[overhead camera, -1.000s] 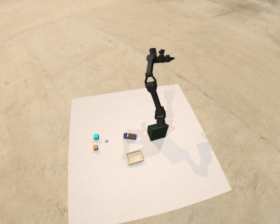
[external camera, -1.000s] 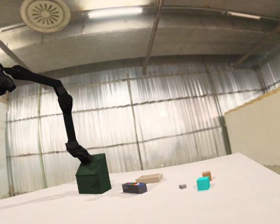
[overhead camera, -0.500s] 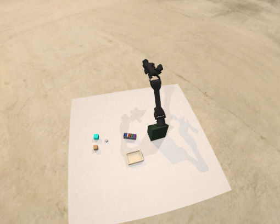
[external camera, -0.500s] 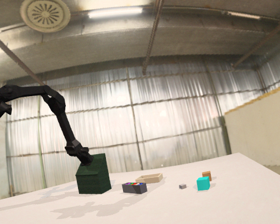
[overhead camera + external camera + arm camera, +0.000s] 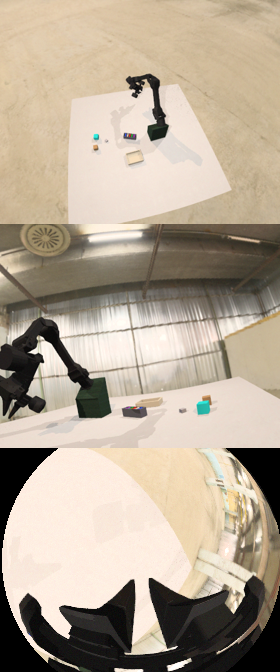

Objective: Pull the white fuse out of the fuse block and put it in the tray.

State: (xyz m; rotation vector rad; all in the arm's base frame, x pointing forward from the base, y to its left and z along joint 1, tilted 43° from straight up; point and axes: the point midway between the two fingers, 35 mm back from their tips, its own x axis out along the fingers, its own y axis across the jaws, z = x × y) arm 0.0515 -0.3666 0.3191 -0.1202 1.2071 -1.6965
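Note:
The dark fuse block (image 5: 129, 136) (image 5: 134, 412) sits on the white mat beside the arm's green base, with a row of coloured fuses in its top. I cannot pick out the white fuse at this size. The shallow beige tray (image 5: 142, 156) (image 5: 149, 403) lies a little beyond the block and shows nothing in it. My gripper (image 5: 138, 90) (image 5: 8, 413) (image 5: 141, 584) hangs high above the mat, well away from the block and behind it, pointing down. Its fingers stand close together with only a narrow gap and nothing between them. The wrist view shows bare mat, floor and the hall's walls.
The green base box (image 5: 157, 132) (image 5: 91, 399) stands next to the block. A cyan cube (image 5: 96, 136) (image 5: 203, 407), a brown cube (image 5: 95, 147) (image 5: 207, 398) and a small grey cube (image 5: 106, 140) (image 5: 182, 410) lie on the mat (image 5: 164, 178) beyond the block.

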